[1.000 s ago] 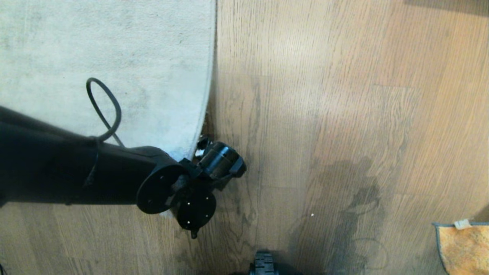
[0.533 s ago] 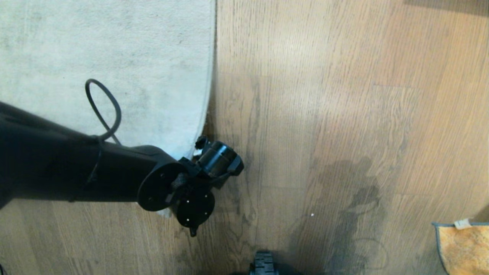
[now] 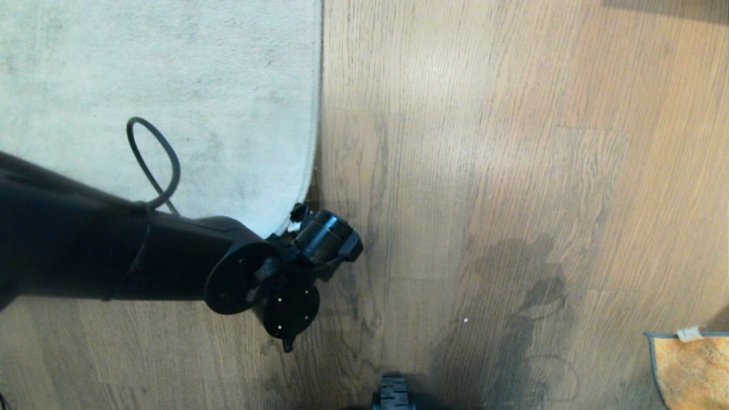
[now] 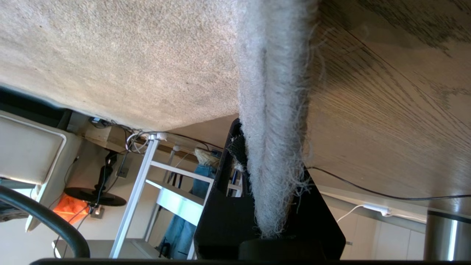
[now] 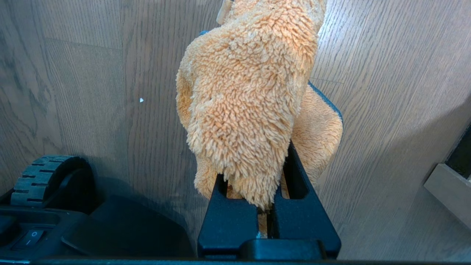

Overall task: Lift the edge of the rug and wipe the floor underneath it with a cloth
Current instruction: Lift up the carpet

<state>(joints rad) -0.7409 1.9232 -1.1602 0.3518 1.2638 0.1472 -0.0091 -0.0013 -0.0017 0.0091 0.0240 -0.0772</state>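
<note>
Clamping the rug edge [image 4: 274, 154] between closed jaws, the left gripper [image 4: 270, 221] sits at the rug's near corner, where the pale pile meets the floor [image 3: 484, 142]. Its black arm reaches in from the left side of the head view across the rug. The right gripper [image 5: 268, 217] has its jaws shut on the cloth [image 5: 246, 103], whose orange fuzzy bulk bunches out beyond the fingertips above the wood planks. A corner of the cloth shows at the head view's lower right, well apart from the rug.
</note>
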